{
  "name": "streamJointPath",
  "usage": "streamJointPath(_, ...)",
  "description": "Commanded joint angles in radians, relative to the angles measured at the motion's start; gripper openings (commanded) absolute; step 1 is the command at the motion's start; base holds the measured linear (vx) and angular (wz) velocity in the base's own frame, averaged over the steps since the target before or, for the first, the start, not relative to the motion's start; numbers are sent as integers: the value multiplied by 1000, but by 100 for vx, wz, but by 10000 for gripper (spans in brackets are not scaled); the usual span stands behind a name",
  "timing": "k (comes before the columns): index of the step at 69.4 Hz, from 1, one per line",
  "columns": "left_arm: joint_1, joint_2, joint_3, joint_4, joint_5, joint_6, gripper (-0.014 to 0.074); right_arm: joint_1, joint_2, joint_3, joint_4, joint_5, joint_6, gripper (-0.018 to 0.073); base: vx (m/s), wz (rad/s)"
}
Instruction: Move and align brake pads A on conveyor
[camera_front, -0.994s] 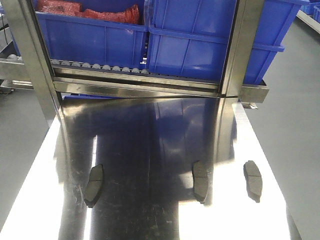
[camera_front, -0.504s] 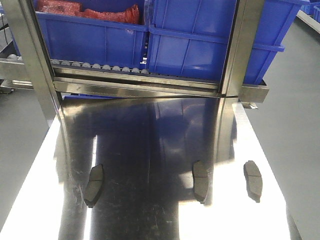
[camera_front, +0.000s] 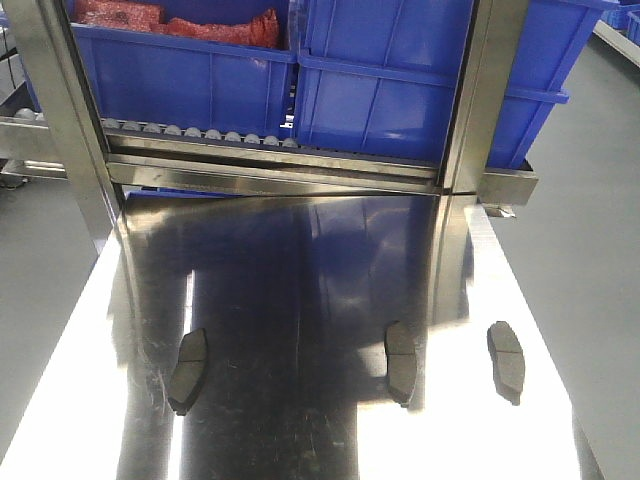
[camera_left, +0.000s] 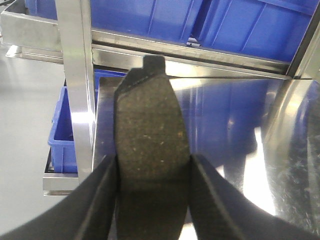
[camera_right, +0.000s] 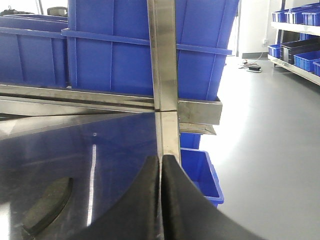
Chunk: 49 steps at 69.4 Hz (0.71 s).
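Currently we have one brake pad (camera_left: 150, 115) pinched by its long edges in our left gripper (camera_left: 153, 162), its tabbed end pointing toward the roller rack (camera_front: 270, 165) and its blue bins (camera_front: 200, 80). Our right gripper (camera_right: 161, 162) has its fingers pressed together with nothing between them.

Three more pads lie flat on the steel tabletop (camera_front: 300, 270), on our side of the rack and well apart from it. They are the left pad (camera_front: 187, 370), the middle pad (camera_front: 402, 362) and the right pad (camera_front: 506, 360), each lying lengthwise toward the rack.

The conveyor shows in none of our views. We judge this to be the carrying step: one pad is lifted and none is placed yet. Next we must swing the held pad away from the rack to the belt, keep the grip firm on its thin edges, and lay it flat in a direction the others can match.
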Motion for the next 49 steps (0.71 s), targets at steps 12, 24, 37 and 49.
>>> streamJointPath(12,-7,4,-30,-14,-100,2,-6,-8,-13,11,-9,-77,-1,-7,0,0)
streamJointPath(24,-7,4,-30,-14,-100,2,-6,-8,-13,11,-9,-77,-1,-7,0,0)
streamJointPath(37,-7,4,-30,-14,-100,2,-6,-8,-13,9,-9,-123,-20,-7,0,0)
streamJointPath(49,-7,4,-30,-14,-100,2,-6,-8,-8,-77,-9,-177,-20,-7,0,0)
